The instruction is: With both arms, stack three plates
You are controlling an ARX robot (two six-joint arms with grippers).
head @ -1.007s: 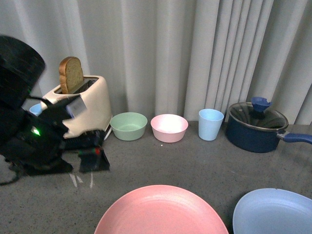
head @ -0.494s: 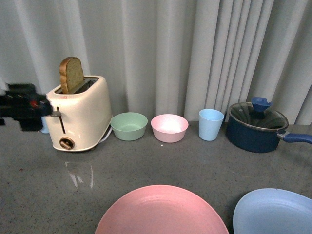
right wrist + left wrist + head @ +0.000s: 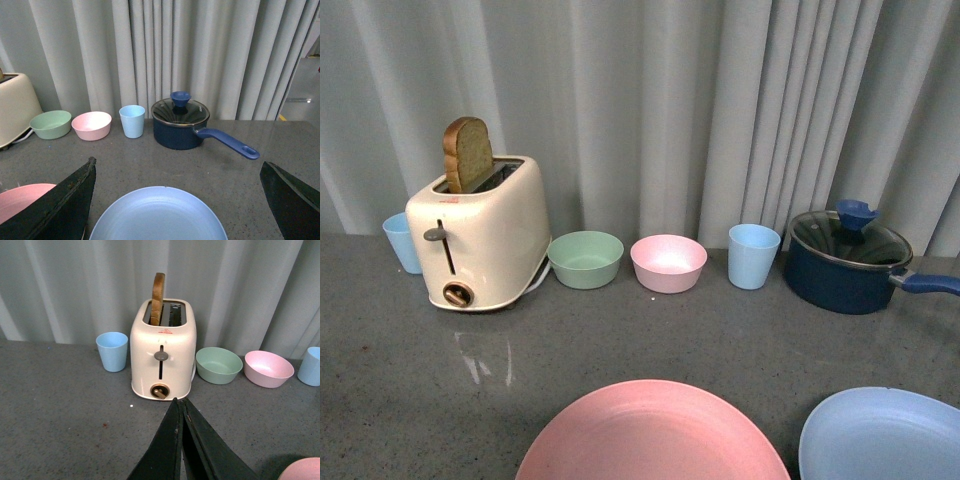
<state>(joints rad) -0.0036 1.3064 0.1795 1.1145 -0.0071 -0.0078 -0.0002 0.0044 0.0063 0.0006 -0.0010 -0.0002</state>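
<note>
While left gripper point(image 3: 180, 403) pinches closed and right gripper point(image 3: 177, 163) gapes, 2 plates show — pink plate point(image 3: 650, 435), blue plate point(image 3: 880, 440).

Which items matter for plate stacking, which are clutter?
Job: round matte pink plate; round matte light blue plate; no beige plate in view.
Clutter: cream toaster; small green bowl; small pink bowl; light blue cups; dark blue lidded saucepan.
</note>
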